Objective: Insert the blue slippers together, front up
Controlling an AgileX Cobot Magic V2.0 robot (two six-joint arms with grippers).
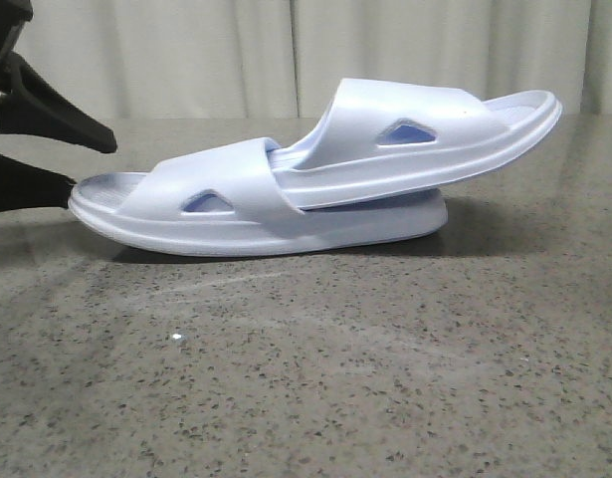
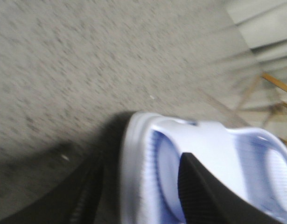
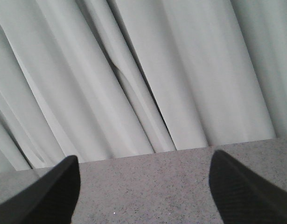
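Speckled table [image 1: 306, 388] bears the blue slippers [image 1: 315, 184], upper one already tucked under the lower's strap. Left gripper [image 2: 138, 186] straddles the lower slipper's end, jaws apart, not clamped. Right gripper [image 3: 143, 186] gapes empty. Insertion looks nearly finished.

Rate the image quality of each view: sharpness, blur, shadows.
Front view: sharp; the slippers cast a soft dark shadow on the speckled table. Left wrist view: heavily motion-blurred, table and slipper edges streaked, left claw smeared. Right wrist view: sharp; right claw and curtain evenly lit, no glare.
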